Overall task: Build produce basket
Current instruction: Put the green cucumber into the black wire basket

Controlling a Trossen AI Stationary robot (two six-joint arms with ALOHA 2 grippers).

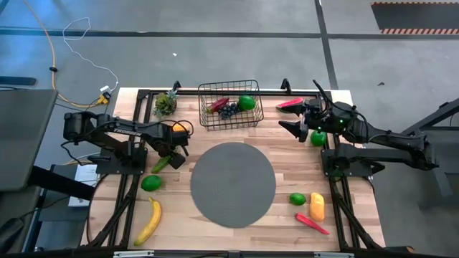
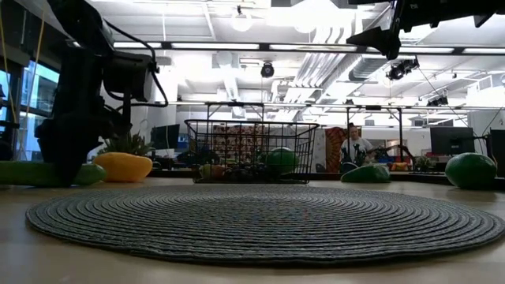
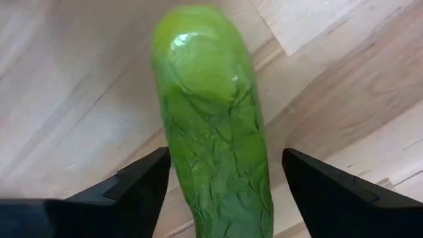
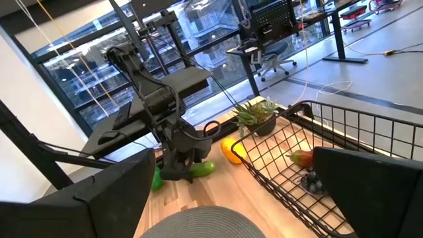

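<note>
The basket (image 1: 229,104) sits at the table's (image 1: 287,172) far edge, with bare wood between it and the round grey mat (image 1: 232,184). The left hand (image 1: 172,155) reaches low over the cucumber (image 3: 215,125), fingers spread either side, not yet pinching. The right hand (image 1: 295,118) hovers spread right of the basket, empty.

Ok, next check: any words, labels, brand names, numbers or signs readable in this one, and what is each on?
No text can be read in any view.
The produce, the basket and the round mat show no print.
Shelves behind the basket in the low view hold colourful items whose markings are too small to read.
The striped floor marking carries no words.
</note>
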